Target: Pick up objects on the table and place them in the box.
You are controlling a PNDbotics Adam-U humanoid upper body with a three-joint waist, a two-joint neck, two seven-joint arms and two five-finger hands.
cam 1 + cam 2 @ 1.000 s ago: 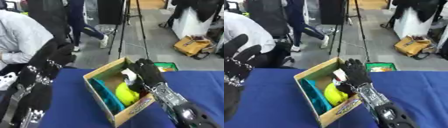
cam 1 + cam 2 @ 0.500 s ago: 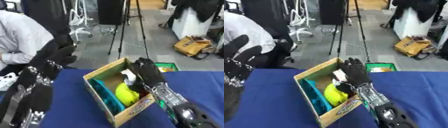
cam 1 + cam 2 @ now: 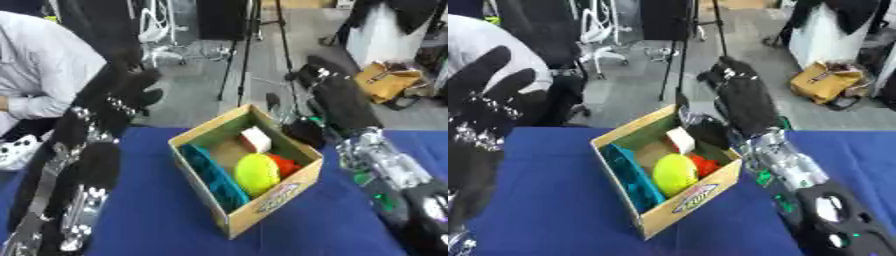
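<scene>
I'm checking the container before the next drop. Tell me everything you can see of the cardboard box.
The cardboard box is brown, open-topped and rectangular, sitting turned at an angle on the blue table, with a printed label on its near side. Inside lie a teal object along the left wall, a yellow-green ball, something red and a white piece. The right hand hangs just above its far right edge.

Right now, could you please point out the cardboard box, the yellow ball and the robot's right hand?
cardboard box (image 3: 271, 202): left eye view, its front wall.
yellow ball (image 3: 255, 173): left eye view, its rounded top.
right hand (image 3: 745, 102): right eye view, back of the hand.
</scene>
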